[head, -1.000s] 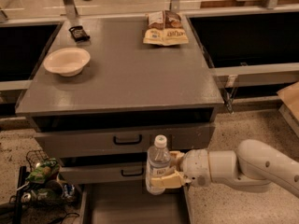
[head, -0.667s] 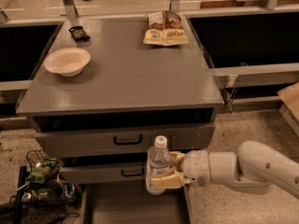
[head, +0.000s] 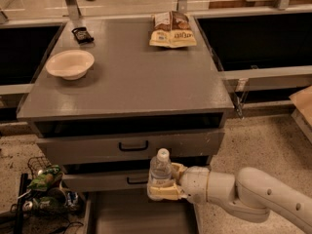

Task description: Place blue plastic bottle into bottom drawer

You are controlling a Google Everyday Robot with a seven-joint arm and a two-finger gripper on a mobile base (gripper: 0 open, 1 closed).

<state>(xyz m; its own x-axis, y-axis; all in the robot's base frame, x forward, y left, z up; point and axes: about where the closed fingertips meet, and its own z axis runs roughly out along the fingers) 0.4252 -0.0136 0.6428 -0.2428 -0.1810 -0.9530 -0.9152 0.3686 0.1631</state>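
Observation:
The blue plastic bottle (head: 160, 170), clear with a white cap, stands upright in my gripper (head: 165, 183), which is shut around its lower body. My white arm (head: 243, 196) reaches in from the lower right. The bottle hangs above the open bottom drawer (head: 136, 218), a grey tray pulled out at the foot of the cabinet, in front of the two upper drawers with black handles (head: 133, 146).
On the cabinet top (head: 131, 82) sit a white bowl (head: 70, 64), a snack bag (head: 172, 29) and a small black object (head: 82, 34). A wire basket of items (head: 44, 189) stands on the floor at the lower left. Black bins flank the cabinet.

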